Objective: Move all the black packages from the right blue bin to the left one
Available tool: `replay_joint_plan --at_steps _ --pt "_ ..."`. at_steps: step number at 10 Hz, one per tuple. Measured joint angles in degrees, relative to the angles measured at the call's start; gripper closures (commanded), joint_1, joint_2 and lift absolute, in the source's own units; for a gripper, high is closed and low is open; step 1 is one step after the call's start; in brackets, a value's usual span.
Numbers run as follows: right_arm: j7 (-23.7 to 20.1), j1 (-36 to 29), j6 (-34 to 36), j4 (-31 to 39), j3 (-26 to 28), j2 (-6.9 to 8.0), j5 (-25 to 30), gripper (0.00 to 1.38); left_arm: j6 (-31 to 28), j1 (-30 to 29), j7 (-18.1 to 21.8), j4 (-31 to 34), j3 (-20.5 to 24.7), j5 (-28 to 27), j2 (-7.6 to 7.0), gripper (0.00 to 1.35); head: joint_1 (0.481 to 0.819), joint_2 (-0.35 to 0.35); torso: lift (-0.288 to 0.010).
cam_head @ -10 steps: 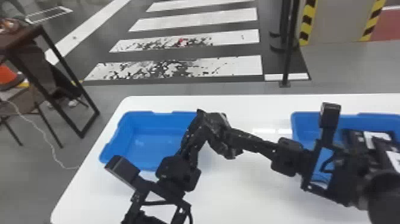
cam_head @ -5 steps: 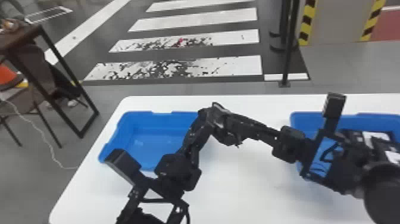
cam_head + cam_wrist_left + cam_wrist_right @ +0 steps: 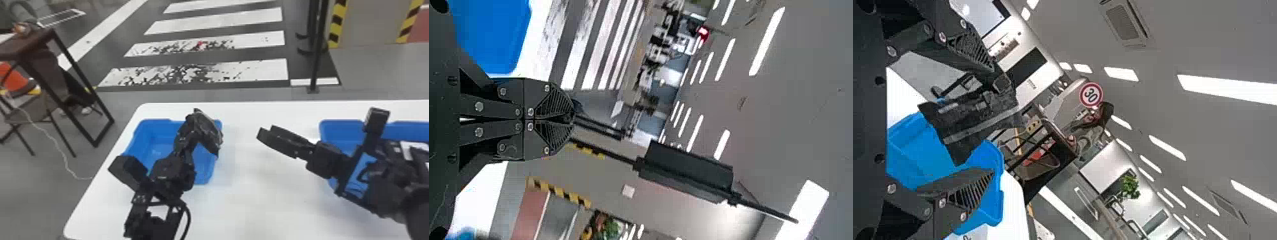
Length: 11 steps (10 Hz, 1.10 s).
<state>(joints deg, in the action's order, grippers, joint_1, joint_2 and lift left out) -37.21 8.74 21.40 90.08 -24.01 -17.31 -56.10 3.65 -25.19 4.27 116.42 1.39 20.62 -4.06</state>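
In the head view my left gripper (image 3: 191, 127) stands over the left blue bin (image 3: 145, 137), shut on one end of a black package (image 3: 209, 134), which hangs down over that bin's right side. The left gripper (image 3: 566, 120) has its fingers together in its wrist view. My right gripper (image 3: 267, 131) is open between the bins, apart from the package. Between the spread fingers of the right gripper (image 3: 997, 125), the package (image 3: 975, 120) appears farther off. Several black packages (image 3: 411, 153) with white labels lie in the right blue bin (image 3: 338, 131), partly behind the right arm.
Both bins stand on a white table (image 3: 255, 198), with free tabletop between them. Beyond its far edge a black post (image 3: 317, 57) rises from the floor. A dark desk (image 3: 25, 44) and a chair (image 3: 38, 105) stand off to the left.
The right gripper has let go of the package and drawn back to the right, opening a gap between the arms. The package has stayed with the left gripper near the left bin.
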Motion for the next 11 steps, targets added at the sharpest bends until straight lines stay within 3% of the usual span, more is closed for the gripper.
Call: replay_joint_plan --at_steps 1,2,3,4,5,6,8,11 --pt "-0.15 -0.5 -0.05 0.05 0.41 -0.03 -0.17 0.15 4.27 3.63 -1.26 -6.6 2.91 -7.32 0.6 1.22 0.695 0.319 -0.14" --pt "-0.29 -0.95 -0.05 0.37 0.73 -0.1 -0.18 0.15 9.7 7.74 -2.95 -14.45 5.81 -14.83 0.96 1.12 0.695 0.35 -0.14" --pt "-0.33 -1.41 -0.05 0.88 1.19 -0.2 0.39 0.15 14.56 10.36 -6.03 -20.44 7.58 -19.88 1.06 0.61 0.695 0.35 -0.14" --pt "-0.26 -2.12 0.08 1.68 2.69 -0.24 2.06 0.15 17.22 10.86 -7.09 -22.8 8.11 -20.68 1.11 0.11 0.695 0.35 -0.14" --pt "0.36 -3.27 0.67 3.39 5.77 -0.22 5.29 0.15 19.35 10.17 -6.06 -23.27 7.67 -18.44 1.1 0.05 0.695 0.35 -0.14" --pt "3.66 -5.81 4.4 8.6 10.84 -0.05 11.45 0.15 22.06 9.37 -3.98 -23.25 6.84 -16.25 1.08 0.15 0.695 0.339 -0.14" --pt "9.65 -12.67 14.99 23.19 22.61 1.45 26.59 0.15 23.42 7.37 -1.81 -18.86 4.95 -14.94 0.75 0.18 0.695 0.223 -0.14" --pt "15.22 -14.91 27.77 30.63 28.57 2.3 38.93 0.15 15.59 -0.68 1.29 -5.76 3.74 -11.25 0.65 0.18 0.695 0.105 -0.14"
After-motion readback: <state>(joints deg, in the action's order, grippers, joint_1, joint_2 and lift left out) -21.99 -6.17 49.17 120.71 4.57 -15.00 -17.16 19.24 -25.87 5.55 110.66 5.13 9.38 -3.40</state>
